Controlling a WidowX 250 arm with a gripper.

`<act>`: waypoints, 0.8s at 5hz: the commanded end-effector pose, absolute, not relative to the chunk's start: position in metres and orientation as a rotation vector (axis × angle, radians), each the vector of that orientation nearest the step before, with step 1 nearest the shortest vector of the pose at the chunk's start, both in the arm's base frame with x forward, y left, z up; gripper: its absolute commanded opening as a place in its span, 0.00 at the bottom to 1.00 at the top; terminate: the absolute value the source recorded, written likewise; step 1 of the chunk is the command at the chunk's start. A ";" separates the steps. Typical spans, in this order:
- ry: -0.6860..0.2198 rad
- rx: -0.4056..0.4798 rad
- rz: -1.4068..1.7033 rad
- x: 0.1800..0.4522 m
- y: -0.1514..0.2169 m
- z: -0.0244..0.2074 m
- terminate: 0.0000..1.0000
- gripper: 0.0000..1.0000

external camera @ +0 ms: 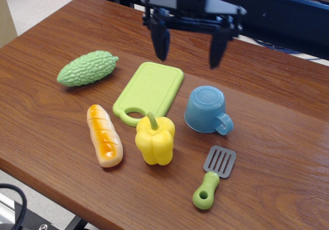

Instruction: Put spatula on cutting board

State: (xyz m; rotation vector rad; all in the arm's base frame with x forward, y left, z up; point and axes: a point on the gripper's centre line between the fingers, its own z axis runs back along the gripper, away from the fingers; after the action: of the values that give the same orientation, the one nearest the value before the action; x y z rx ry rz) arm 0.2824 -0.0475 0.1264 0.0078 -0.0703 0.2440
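1. Our black two-fingered gripper (188, 61) hangs over the far part of the brown wooden table (288, 117), its fingers spread wide apart and holding nothing.
2. We see one finger above the far edge of the flat light-green plastic cutting board (151, 89), and the other above the table behind the blue plastic cup (206, 109).
3. We find the small toy spatula (214, 176), with its grey slotted square head and short lime-green handle, lying flat near the front edge of the table, well apart from the gripper and on the near side of the cup.
4. Its head points away from us toward the cup, and its handle, with a hole through it, points toward the front edge.
5. We see the cutting board lying flat, between the gripper and the yellow toy bell pepper (154, 139), which stands just beside the board's oval handle hole.
6. We note a toy bread loaf (104, 135) with an orange-brown crust beside the pepper, and a bumpy green toy gourd (87, 68) beyond it, apart from the board.
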 end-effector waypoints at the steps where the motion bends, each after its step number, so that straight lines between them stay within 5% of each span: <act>1: -0.115 -0.075 0.109 0.245 -0.083 0.134 0.00 1.00; 2: -0.105 -0.083 0.072 0.247 -0.125 0.125 0.00 1.00; 4: -0.115 -0.064 0.056 0.228 -0.130 0.095 0.00 1.00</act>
State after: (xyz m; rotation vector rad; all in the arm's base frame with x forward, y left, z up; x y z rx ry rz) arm 0.2259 -0.1319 0.0812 -0.0430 -0.0799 0.0603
